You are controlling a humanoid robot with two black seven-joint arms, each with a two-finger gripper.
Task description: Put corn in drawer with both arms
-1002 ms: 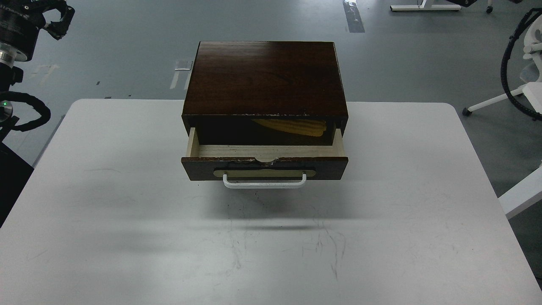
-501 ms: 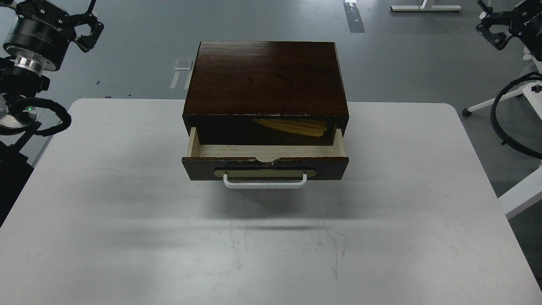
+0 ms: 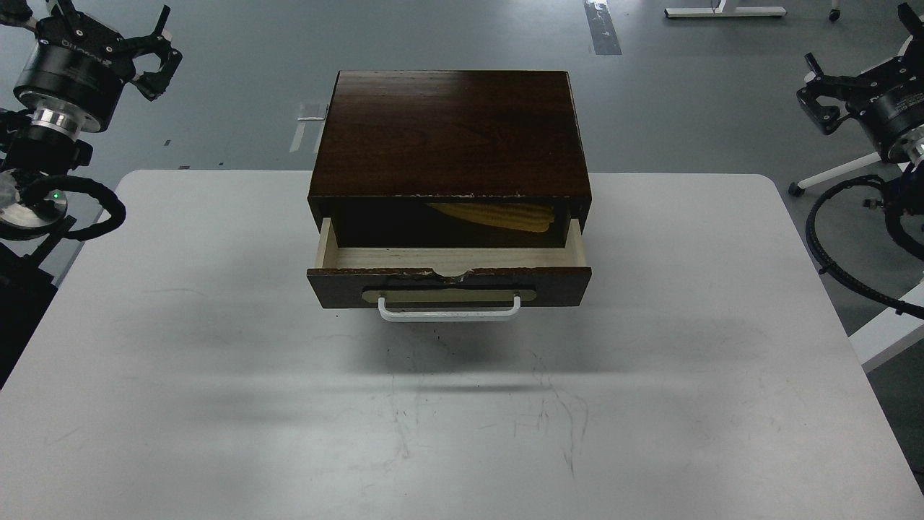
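The dark brown wooden box point(image 3: 447, 133) stands at the back middle of the white table point(image 3: 216, 361). Its drawer point(image 3: 447, 287) is pulled partly out, showing a pale wood floor, a chipped front edge and a white bar handle point(image 3: 449, 313). The yellow corn point(image 3: 498, 214) lies in the drawer's back right part, partly hidden under the box's top. My left gripper point(image 3: 160, 54) is raised at the far upper left, prongs spread, empty. My right gripper point(image 3: 821, 94) is raised at the far upper right, prongs spread, empty. Both are well away from the box.
A white chair base point(image 3: 830, 177) and a black cable loop point(image 3: 837, 245) are beyond the table's right edge. A white desk edge point(image 3: 888, 332) is at the right. The floor behind has a grey tape strip point(image 3: 603, 29).
My right arm has come into view at the upper right and moved in and down. My left gripper has shifted right, toward the box. The drawer and corn have not moved.
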